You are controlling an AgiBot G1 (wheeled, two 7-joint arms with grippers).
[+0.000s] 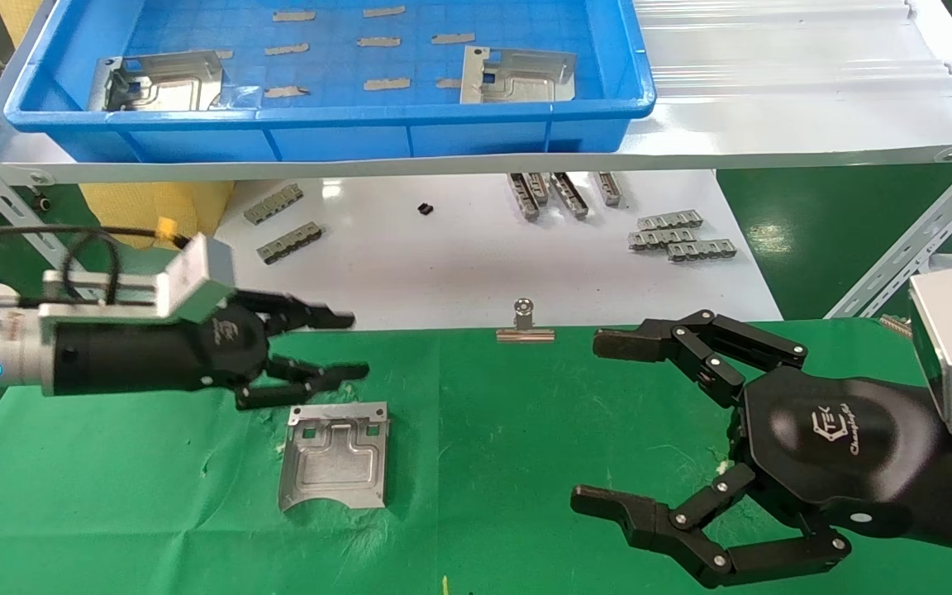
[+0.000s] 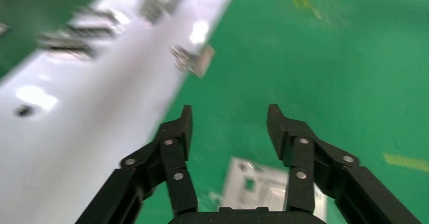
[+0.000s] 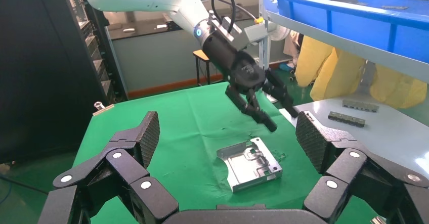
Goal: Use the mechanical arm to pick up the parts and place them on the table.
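Observation:
One silver stamped part (image 1: 335, 456) lies flat on the green cloth table (image 1: 492, 430); it also shows in the right wrist view (image 3: 250, 163) and the left wrist view (image 2: 263, 187). My left gripper (image 1: 345, 345) is open and empty, held above the part's far edge. Its fingertips (image 2: 186, 119) frame bare cloth. Two more parts (image 1: 164, 81) (image 1: 517, 76) lie in the blue tray (image 1: 327, 124) on the shelf. My right gripper (image 1: 600, 421) is open and empty at the right, over the cloth, its pads (image 3: 147, 133) facing the part.
A glossy white board (image 1: 476, 256) behind the cloth carries several small grey notched bars (image 1: 678, 233) and a small black piece (image 1: 424, 209). A silver binder clip (image 1: 525, 324) pins the cloth's far edge. A slanted metal shelf strut (image 1: 914, 240) stands at the right.

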